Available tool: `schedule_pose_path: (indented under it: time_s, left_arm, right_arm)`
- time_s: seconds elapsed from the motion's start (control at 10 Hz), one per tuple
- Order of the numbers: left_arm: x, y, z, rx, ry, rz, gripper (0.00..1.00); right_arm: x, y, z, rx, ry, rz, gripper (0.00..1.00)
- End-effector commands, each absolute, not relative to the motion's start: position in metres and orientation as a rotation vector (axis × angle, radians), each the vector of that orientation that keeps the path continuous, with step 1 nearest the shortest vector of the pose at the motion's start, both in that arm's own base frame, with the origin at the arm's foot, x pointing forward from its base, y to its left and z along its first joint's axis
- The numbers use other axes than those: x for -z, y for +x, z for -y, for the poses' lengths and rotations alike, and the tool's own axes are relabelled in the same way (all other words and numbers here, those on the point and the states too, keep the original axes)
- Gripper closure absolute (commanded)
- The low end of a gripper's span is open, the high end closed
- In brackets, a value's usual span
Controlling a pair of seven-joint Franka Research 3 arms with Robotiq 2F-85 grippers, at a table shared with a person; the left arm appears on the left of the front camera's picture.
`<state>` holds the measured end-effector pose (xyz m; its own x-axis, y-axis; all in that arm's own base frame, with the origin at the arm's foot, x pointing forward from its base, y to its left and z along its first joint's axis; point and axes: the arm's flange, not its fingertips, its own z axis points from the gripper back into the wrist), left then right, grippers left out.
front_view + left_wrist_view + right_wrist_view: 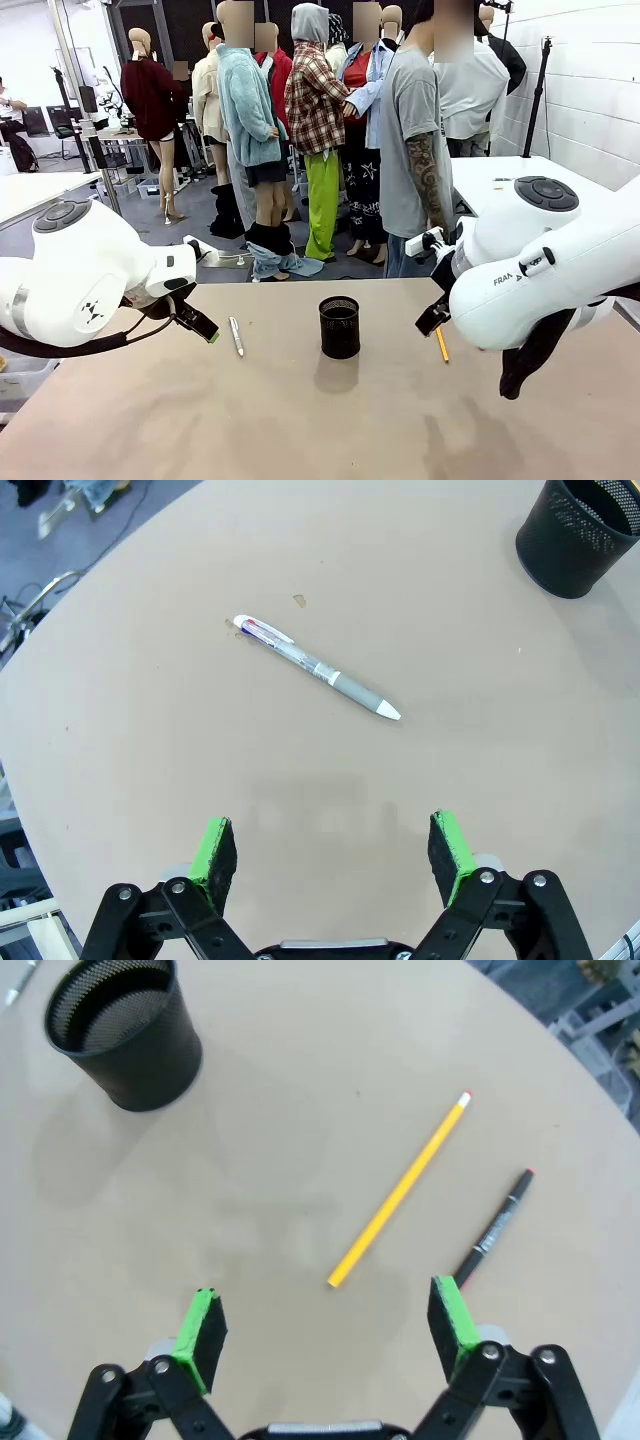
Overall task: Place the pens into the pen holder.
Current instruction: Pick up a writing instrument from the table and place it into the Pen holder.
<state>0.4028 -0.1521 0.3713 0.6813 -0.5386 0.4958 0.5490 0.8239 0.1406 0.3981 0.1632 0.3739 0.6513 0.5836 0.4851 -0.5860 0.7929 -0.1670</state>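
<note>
Two claws, both spread wide and holding nothing.

Left claw (335, 842): hangs low over the table (300, 430). The grey pen (317, 668) lies flat just ahead of its pads, slanted across the line of approach.

Right claw (330, 1325): hovers with the near tip of the yellow pencil (400, 1188) roughly between its pads. The black pen (495, 1228) lies beside the pencil, not touching it.

The mesh cup (339, 327) stands upright mid-table, grey pen to its left, pencil to its right, nothing sticking out of it.

Likely step: reach for a first pick.

- Turn the wrist so the pads cross the shaft, not run along it.
- Come down at mid-length, so it hangs level.
- On the right, keep the far pad clear of the black pen.
- Thin round shafts roll, so close gently.
</note>
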Motion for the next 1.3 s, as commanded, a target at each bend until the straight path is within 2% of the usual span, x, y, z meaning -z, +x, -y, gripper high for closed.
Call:
schedule_pose_path:
  time_s: [0.0, 0.5, 1.2]
  left_arm:
    - [-0.371, 0.403, 0.151, 0.607, -0.021, 0.550, 0.00]
    - [-0.371, 0.403, 0.151, 0.607, -0.021, 0.550, 0.00]
    - [-0.371, 0.403, 0.151, 0.607, -0.021, 0.550, 0.00]
  right_arm:
    - [-0.388, 0.420, -0.159, -0.634, -0.071, 0.474, 0.00]
    - [-0.381, 0.476, -0.145, -0.515, -0.175, 0.307, 0.00]
    - [-0.329, 0.514, -0.105, -0.272, -0.132, 0.142, 0.00]
